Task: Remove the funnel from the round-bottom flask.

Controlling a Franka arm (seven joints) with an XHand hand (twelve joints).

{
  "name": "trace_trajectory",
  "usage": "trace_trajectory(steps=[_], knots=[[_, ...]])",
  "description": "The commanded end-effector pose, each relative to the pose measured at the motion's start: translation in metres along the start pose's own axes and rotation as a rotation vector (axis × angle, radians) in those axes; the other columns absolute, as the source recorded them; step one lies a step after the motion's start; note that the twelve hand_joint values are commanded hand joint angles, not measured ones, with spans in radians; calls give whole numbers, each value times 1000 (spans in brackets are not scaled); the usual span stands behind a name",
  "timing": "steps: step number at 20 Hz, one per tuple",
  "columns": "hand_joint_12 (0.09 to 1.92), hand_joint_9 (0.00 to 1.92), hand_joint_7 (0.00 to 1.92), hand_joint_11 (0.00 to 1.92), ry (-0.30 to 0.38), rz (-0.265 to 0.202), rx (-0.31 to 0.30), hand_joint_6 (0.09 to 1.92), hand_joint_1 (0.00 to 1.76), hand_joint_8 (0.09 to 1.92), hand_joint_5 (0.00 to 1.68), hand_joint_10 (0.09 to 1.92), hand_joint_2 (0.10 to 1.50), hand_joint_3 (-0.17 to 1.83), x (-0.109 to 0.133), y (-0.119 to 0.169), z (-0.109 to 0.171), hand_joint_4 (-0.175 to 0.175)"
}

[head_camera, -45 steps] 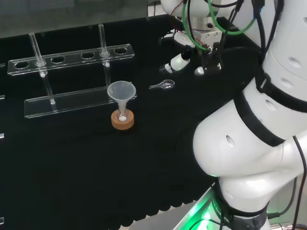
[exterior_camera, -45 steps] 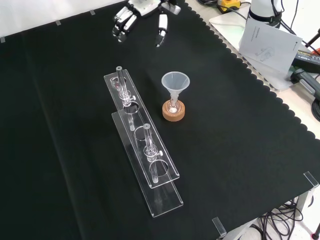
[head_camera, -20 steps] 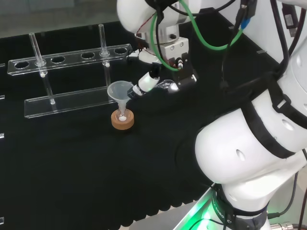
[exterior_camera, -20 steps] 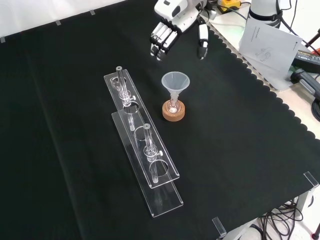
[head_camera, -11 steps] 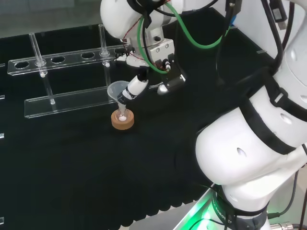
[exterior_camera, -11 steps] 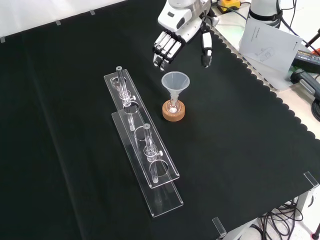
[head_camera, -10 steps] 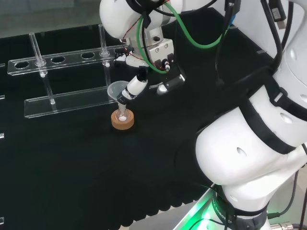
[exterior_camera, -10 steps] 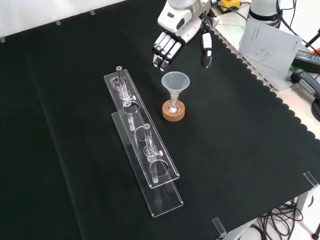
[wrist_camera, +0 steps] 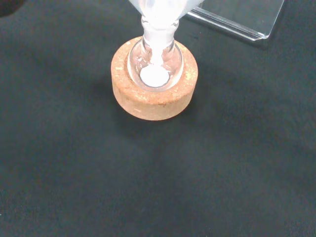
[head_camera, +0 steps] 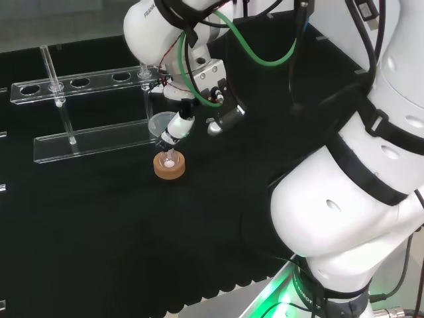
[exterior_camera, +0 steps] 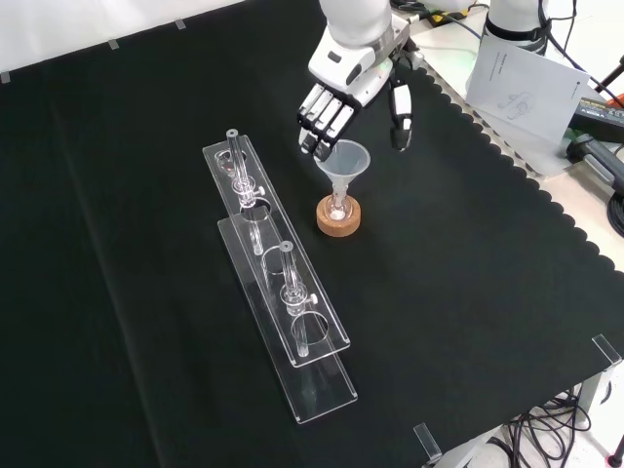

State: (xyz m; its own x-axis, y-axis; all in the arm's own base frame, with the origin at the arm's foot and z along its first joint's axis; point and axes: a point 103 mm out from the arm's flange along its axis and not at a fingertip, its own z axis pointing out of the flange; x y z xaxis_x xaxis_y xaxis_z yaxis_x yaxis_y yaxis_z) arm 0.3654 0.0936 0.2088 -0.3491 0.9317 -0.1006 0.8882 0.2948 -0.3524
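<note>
Since the earlier frame our hand had descended, open and empty, beside the funnel; we feared a clumsy squeeze might tip the flask off its cork stand.

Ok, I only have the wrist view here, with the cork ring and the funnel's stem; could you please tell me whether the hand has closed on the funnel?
Observer: No. In the front view the hand is open, its fingers straight, nothing held.
Operator: Thank you. Where is the funnel's rim relative to it?
Observer: The rim of the funnel lies just below the gap between fingers and thumb; I cannot tell whether a fingertip touches it.
Operator: And is anything close by?
Observer: The clear test-tube rack stands to the funnel's left in the front view, apart from the cork ring.
</note>
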Motion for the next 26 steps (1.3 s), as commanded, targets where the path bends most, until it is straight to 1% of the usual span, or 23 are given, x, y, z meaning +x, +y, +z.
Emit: trace_trajectory(steps=[1, 5, 10, 15, 16, 19, 21, 23, 26], knots=[[1532, 0, 29, 101, -47, 2, 6, 87, 546, 87, 0, 766, 706, 165, 1, 13, 6, -8], [1530, 0, 35, 103, -54, 12, 15, 87, 562, 87, 0, 774, 711, 164, -2, 20, 10, -9], [1526, 0, 42, 113, -84, 6, 22, 87, 573, 87, 6, 805, 717, 159, -2, 28, 13, -9], [1514, 32, 74, 152, -90, 4, 34, 87, 649, 124, 30, 832, 736, 170, -3, 33, 20, -9], [1514, 50, 73, 158, -97, 7, 34, 87, 656, 169, 45, 826, 737, 177, -3, 34, 21, -7], [1495, 147, 44, 198, -110, 17, 24, 87, 667, 427, 112, 788, 728, 214, -4, 35, 24, -4], [1483, 232, 54, 227, -118, 21, 21, 87, 668, 554, 165, 757, 725, 241, -6, 34, 25, -3], [1464, 346, 114, 264, -116, 19, 27, 87, 669, 615, 225, 714, 722, 269, -7, 34, 25, -4], [1454, 411, 160, 291, -118, 16, 33, 87, 666, 639, 263, 686, 722, 289, -6, 34, 27, -7]])
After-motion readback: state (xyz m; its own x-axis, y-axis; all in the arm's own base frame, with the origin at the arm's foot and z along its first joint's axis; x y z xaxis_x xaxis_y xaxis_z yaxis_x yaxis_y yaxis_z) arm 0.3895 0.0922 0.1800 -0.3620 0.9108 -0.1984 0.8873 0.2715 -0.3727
